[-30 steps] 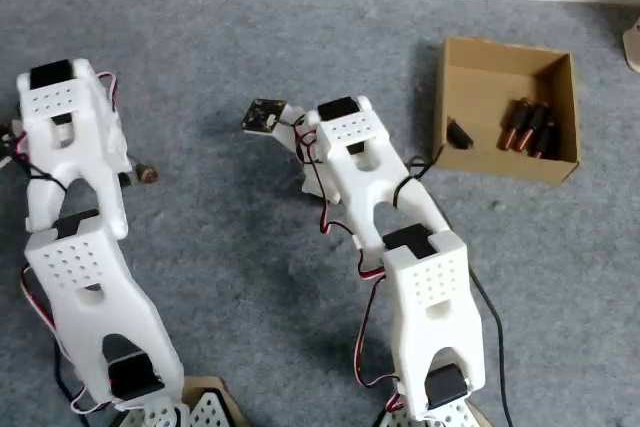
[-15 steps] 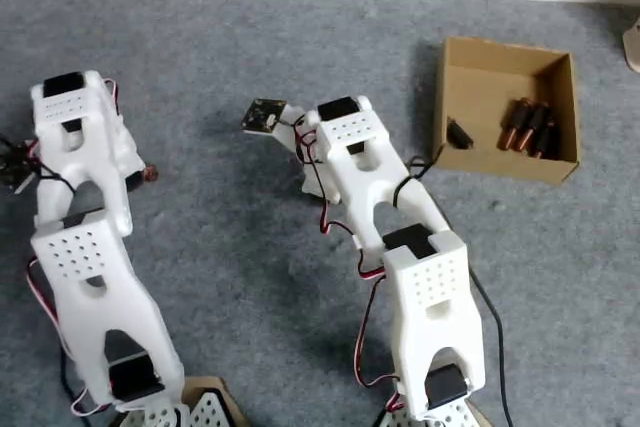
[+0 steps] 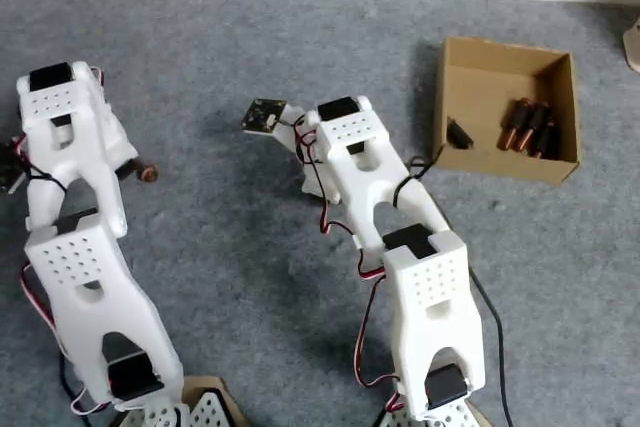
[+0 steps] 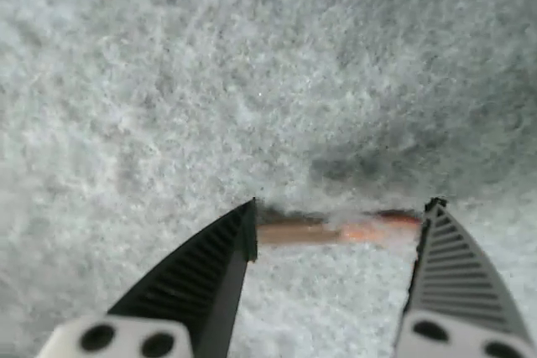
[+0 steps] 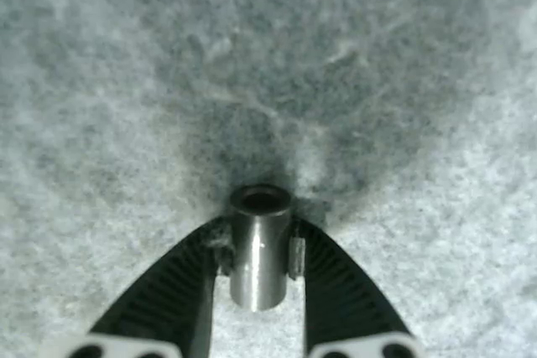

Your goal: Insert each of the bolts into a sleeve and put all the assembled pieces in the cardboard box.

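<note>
The left claw point(image 4: 342, 211) is released, its jaws spread wide and low over the carpet point(image 4: 210, 81). The bolt point(image 4: 336, 230) lies flat between the tips, lengthwise across the gap, with one end close to each tip. I cannot tell whether it touches either one. The spread looks meant to straddle the bolt for a pick. With the bolt lying along the closing line, the jaws would catch it by its ends, which is probably a less sure hold than across the shank.

The right claw point(image 5: 258, 245) is clenched on the sleeve point(image 5: 258, 278). The sleeve sits in line with the jaws, its open bore facing out past the tips. That looks like a hold that leaves the hole free for the bolt.

The wrist views give both grips and the bore. From above, the right arm point(image 3: 425, 287) hides its own claw and the sleeve. The high view adds the box point(image 3: 485, 82), well apart from both claws, with finished pieces point(image 3: 528, 127) already inside.
</note>
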Action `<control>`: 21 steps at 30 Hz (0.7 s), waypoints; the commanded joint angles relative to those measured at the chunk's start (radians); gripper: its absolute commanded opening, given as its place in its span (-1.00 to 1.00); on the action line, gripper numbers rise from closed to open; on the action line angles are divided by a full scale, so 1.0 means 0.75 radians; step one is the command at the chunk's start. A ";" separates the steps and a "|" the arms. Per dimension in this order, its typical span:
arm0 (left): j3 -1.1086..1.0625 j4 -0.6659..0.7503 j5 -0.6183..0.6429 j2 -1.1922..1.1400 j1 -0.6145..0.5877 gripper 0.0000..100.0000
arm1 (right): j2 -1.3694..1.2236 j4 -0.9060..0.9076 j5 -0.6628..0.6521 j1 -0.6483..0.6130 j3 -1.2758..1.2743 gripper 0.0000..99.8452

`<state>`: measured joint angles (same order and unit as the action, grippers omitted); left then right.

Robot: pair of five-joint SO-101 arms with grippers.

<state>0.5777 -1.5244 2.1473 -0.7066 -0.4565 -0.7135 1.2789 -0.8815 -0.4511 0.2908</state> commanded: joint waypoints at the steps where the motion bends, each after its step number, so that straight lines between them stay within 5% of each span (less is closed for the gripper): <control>1: 0.040 -0.002 0.053 0.105 0.005 -0.40 | -0.021 0.001 0.008 0.007 -0.050 -0.99; 11: 0.038 -0.139 0.063 0.105 0.109 -0.40 | -0.021 0.001 0.008 0.007 -0.050 -0.99; 16: 0.075 -0.141 0.297 0.095 0.109 -0.40 | -0.021 0.001 0.008 0.007 -0.050 -0.99; 21: 0.085 -0.135 0.313 0.105 0.085 -0.40 | -0.021 0.001 0.008 0.007 -0.050 -0.99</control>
<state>0.5946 -1.6241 2.3637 -0.7035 -0.3966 -0.7135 1.2789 -0.8815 -0.4511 0.2908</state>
